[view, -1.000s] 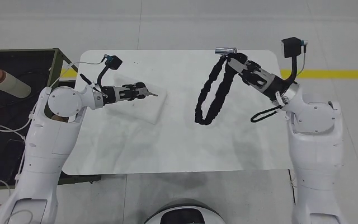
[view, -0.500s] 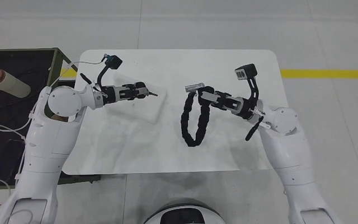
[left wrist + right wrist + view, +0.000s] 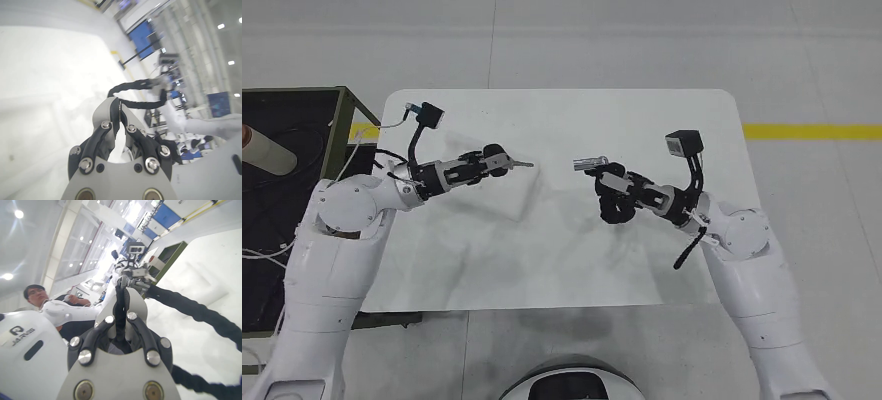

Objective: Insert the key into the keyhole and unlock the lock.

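My left gripper hovers over the left half of the white table, shut on a small metal key whose blade points right. The left wrist view shows the key as a thin metal edge pinched between the pads. My right gripper is shut on a black cable lock, and the lock's silver head faces the key across a short gap. The cable hangs bunched below that gripper. In the right wrist view the head sticks out past the fingers and the cable loops away.
A dark green cart with a roll on it stands off the table's left edge. A yellow floor line runs to the right of the table. The table's near half is bare white surface.
My right arm swung the lock left and toward the table's centre, and its hanging cable loop bunched up. My left gripper shifted slightly right with the key, narrowing the gap.
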You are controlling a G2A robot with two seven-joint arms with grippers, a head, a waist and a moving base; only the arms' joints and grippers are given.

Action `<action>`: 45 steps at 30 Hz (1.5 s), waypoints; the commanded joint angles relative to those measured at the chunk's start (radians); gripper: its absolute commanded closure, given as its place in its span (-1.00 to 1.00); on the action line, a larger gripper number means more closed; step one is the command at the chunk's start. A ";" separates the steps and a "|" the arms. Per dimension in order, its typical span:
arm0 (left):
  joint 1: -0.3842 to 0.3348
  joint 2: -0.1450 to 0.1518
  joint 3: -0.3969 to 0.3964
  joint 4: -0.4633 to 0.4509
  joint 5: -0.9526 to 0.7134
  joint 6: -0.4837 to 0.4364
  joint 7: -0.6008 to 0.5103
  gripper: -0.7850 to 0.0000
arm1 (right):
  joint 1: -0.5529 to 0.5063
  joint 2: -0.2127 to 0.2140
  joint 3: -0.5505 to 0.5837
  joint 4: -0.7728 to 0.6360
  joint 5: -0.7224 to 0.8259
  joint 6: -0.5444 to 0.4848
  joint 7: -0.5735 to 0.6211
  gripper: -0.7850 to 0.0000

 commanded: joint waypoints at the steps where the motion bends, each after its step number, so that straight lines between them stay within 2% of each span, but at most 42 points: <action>1: 0.015 -0.007 0.012 0.036 -0.191 -0.046 -0.023 1.00 | -0.002 -0.003 -0.015 -0.001 -0.039 0.006 -0.041 1.00; 4: -0.003 -0.016 0.046 0.101 -0.312 -0.030 -0.087 1.00 | -0.001 -0.007 -0.036 0.005 -0.085 0.006 -0.093 1.00; 6: -0.018 -0.020 0.062 0.127 -0.306 -0.055 -0.137 1.00 | 0.000 -0.008 -0.037 0.005 -0.087 0.003 -0.098 1.00; 12: -0.021 -0.020 0.063 0.131 -0.302 -0.057 -0.142 1.00 | 0.000 -0.008 -0.037 0.005 -0.087 0.003 -0.098 1.00; 16: 0.050 -0.022 0.047 0.058 -0.291 -0.059 -0.088 1.00 | -0.064 -0.007 -0.032 -0.051 -0.125 0.007 -0.165 1.00; 21: 0.074 -0.033 0.050 0.051 -0.262 -0.093 0.010 1.00 | -0.082 -0.012 -0.053 -0.067 -0.144 0.007 -0.221 1.00; 25: 0.076 -0.038 0.062 0.042 -0.194 -0.066 0.046 1.00 | -0.085 -0.015 -0.070 -0.069 -0.145 0.002 -0.235 1.00; 32: 0.078 -0.046 0.070 0.026 -0.160 -0.041 0.063 1.00 | -0.080 -0.017 -0.087 -0.069 -0.163 -0.005 -0.235 1.00; 45: 0.064 -0.056 0.075 0.048 -0.176 0.001 0.003 1.00 | -0.082 -0.016 -0.095 -0.070 -0.224 -0.020 -0.246 1.00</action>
